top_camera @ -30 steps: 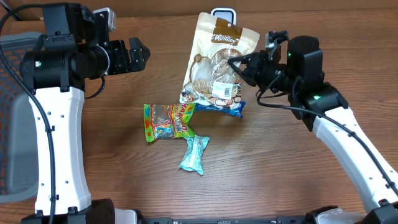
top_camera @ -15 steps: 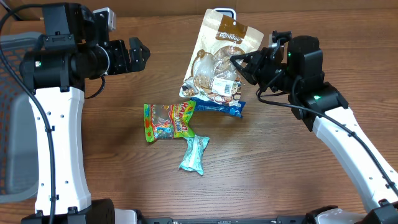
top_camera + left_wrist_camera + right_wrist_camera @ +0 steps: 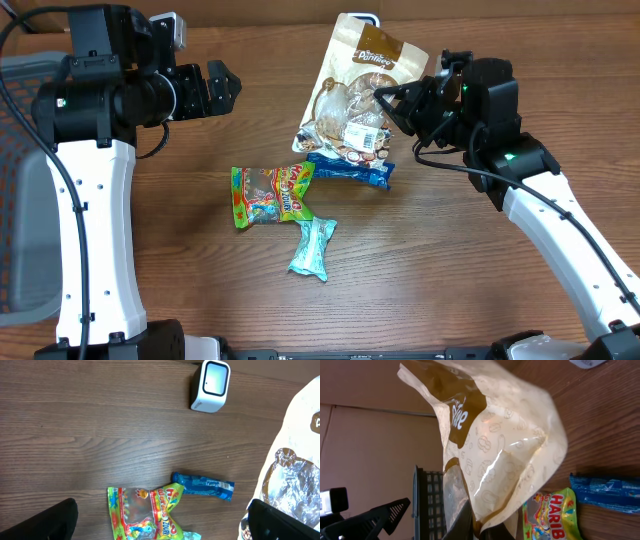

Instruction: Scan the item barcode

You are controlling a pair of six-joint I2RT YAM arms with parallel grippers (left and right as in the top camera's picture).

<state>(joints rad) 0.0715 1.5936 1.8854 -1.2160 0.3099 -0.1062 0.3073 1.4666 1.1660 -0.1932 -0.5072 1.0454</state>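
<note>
Brown wood-grain counter (image 3: pixel 200 250), two arms, four packets and one scanner present; findings follow. Right jaws are pressed together on the side edge of the snack pouch (image 3: pixel 352 95), pinching it and holding it lifted and tilted over the far middle of the counter; the right wrist view confirms the pouch hangs from that grip. Left jaws stand spread wide, holding nothing, well apart from all goods.

Change noted: over the last second the pouch has drifted away from the robot and toward its right; its top edge now overlaps the white scanner (image 3: pixel 210 385), which the overhead view all but hides. A white label (image 3: pixel 362 132) on the pouch faces upward; whether the scanner window sees it cannot be told.

Judgement: presentation is under way, reading not confirmed; a turn of the label toward the window is likely needed.

Gummy bag (image 3: pixel 270 193), blue bar (image 3: pixel 350 172) and teal wrapper (image 3: pixel 312 247) lie untouched near the middle; the blue bar sits just beneath the pouch's lower end.
</note>
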